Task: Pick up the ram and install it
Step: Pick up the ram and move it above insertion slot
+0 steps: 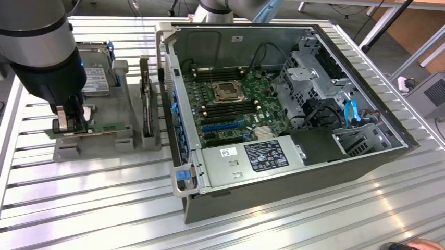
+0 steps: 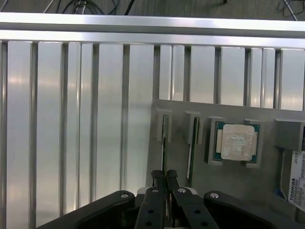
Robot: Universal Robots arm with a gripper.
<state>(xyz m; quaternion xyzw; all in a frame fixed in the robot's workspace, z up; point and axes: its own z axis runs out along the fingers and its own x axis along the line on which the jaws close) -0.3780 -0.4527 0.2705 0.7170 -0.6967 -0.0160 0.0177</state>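
Presently the gripper (image 2: 164, 175) is pinched shut on the ram (image 2: 164, 148), which stands on edge in the end slot at the holder's (image 2: 228, 186) edge; a tilted lift could bind it there.

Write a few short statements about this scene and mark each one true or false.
1. The computer case lies open. True.
2. The hand is closed on the ram. True.
3. The ram is already inside the computer case. False: it stands in the grey holder, beside the case.
4. The processor chip lies inside the computer case. False: it rests in the grey holder.
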